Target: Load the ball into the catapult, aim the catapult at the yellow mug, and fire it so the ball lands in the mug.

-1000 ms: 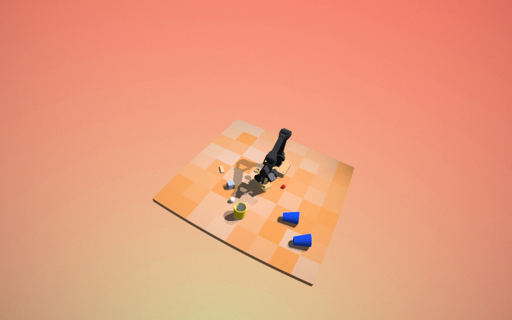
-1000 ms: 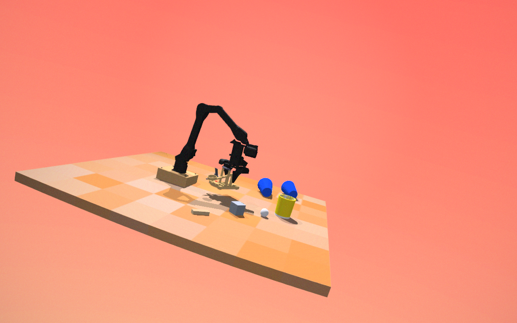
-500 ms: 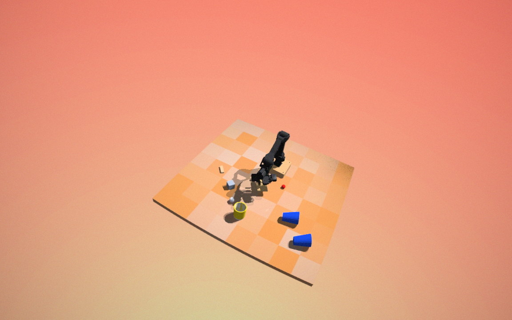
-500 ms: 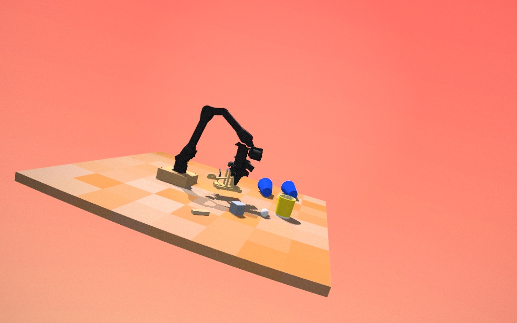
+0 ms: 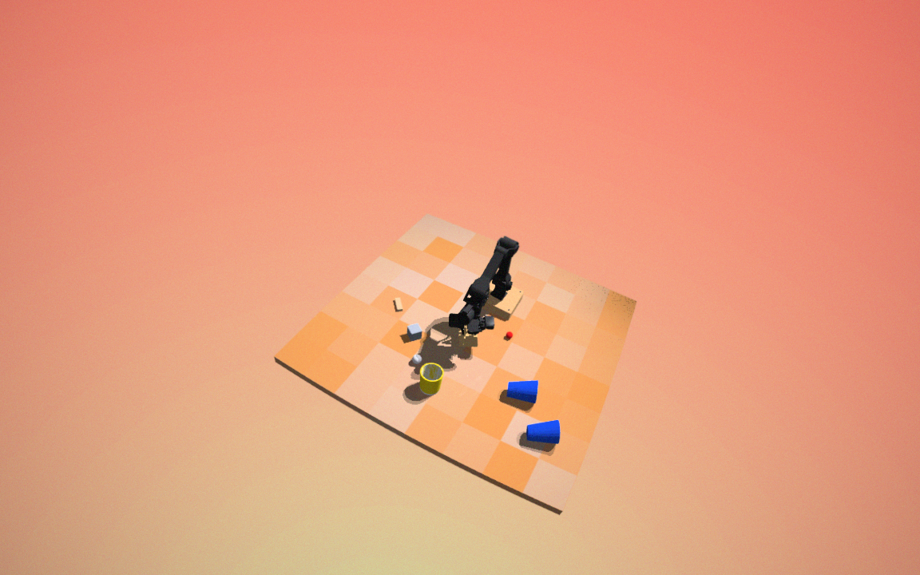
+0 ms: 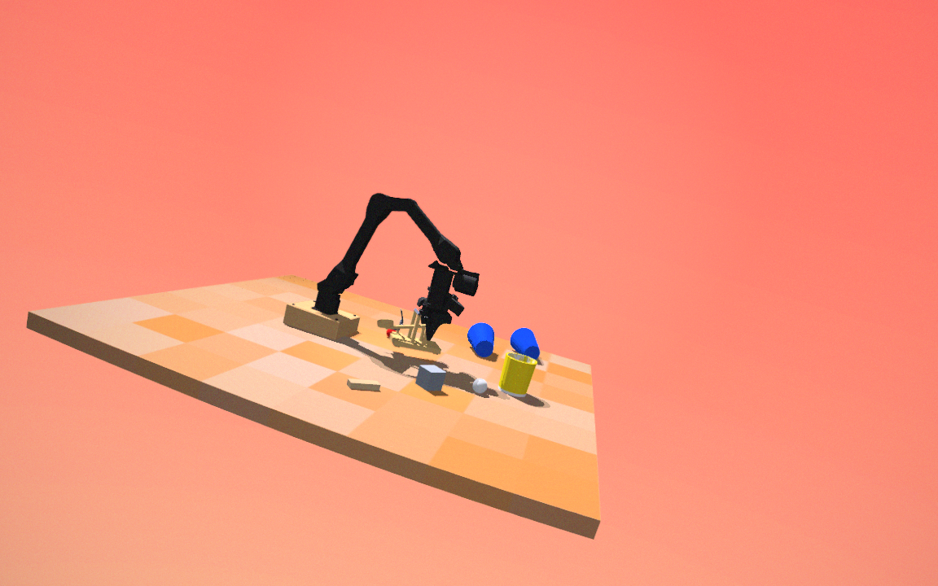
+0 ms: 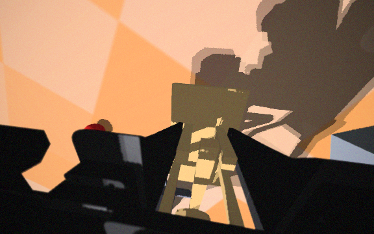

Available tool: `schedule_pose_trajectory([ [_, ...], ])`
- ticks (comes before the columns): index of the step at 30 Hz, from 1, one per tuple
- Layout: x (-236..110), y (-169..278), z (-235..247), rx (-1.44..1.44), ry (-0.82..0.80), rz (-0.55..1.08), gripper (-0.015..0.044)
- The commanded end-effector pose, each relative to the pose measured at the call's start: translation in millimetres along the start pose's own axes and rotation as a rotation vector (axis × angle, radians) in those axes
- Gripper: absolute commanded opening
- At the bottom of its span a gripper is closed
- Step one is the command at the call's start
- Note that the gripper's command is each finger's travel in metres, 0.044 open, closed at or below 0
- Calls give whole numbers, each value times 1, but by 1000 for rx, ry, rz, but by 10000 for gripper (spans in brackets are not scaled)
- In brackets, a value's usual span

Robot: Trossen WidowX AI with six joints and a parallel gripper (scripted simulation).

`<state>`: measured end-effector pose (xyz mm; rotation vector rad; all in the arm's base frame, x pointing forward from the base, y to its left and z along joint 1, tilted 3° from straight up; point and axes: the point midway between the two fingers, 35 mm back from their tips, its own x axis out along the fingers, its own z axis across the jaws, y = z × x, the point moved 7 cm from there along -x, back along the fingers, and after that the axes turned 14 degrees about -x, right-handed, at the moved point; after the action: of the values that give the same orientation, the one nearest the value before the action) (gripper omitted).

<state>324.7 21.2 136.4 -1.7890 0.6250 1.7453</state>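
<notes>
One gripper (image 7: 204,130) is pinching the wooden catapult (image 7: 206,143) between both fingers, near the middle of the checkered board (image 5: 378,422). The red ball (image 5: 509,335) is lying on the board just beside it. The yellow mug (image 5: 431,378) is standing upright toward the board's near edge, with a grey cube (image 5: 414,330) and white ball (image 5: 417,358) between.

The top view looks down from high and far on the whole checkered counter (image 5: 378,271), the exterior view faces it low from the top view's left side, and the wrist view peers close past the jaws at the catapult (image 7: 206,130) all three share.
</notes>
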Motion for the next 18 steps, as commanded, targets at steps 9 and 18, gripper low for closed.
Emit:
schedule_pose_trajectory([
  [9, 18, 0, -1, 6, 4, 1, 0],
  [18, 33, 1, -1, 6, 4, 1, 0],
])
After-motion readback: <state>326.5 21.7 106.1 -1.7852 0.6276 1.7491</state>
